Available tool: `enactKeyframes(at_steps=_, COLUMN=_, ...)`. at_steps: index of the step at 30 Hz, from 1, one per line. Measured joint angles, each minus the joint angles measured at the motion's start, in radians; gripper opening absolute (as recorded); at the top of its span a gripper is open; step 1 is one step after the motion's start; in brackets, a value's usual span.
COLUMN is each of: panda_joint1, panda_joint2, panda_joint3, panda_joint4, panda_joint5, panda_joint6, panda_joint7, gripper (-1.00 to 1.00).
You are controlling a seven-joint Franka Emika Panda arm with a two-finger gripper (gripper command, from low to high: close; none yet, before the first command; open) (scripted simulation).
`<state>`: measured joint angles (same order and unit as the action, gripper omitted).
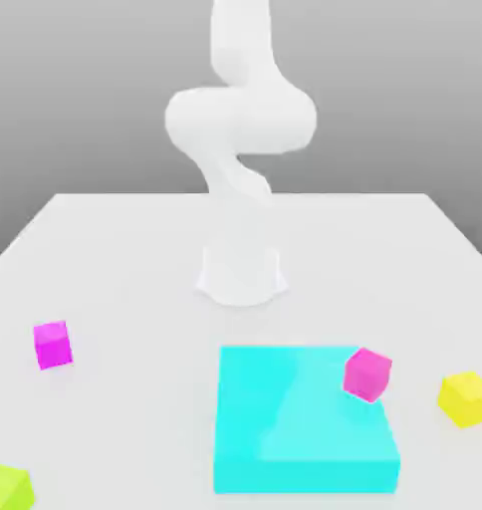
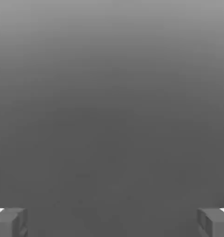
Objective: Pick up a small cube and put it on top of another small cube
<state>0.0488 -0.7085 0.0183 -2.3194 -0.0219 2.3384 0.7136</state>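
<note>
The small bright yellow cube [image 1: 467, 398] rests on the white table at the exterior view's right, near the front. The vivid purplish-magenta cube [image 1: 52, 345] sits on the table at the exterior view's left. The two cubes are far apart, with the cyan block between them. In the hand view my gripper [image 2: 112, 223] is open, its two grey fingertips [image 2: 10, 222] standing wide apart with nothing between them, against a plain grey backdrop. The white arm [image 1: 239, 120] rises from its base at the table's middle and leaves the frame at the top.
A large flat cyan block [image 1: 285, 428] lies at the front centre, with a pinker magenta cube [image 1: 367, 375] on its right rear corner. A lime yellow-green cube [image 1: 6, 487] sits at the front left corner. The arm's base [image 1: 241, 271] stands behind the block.
</note>
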Motion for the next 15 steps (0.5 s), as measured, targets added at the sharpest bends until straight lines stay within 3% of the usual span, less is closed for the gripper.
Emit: enactKeyframes(at_steps=15, panda_joint1=0.271, panda_joint2=0.551, panda_joint3=0.117, panda_joint4=-0.117, panda_joint5=-0.089, panda_joint6=0.232, panda_joint7=-0.552, gripper=0.00)
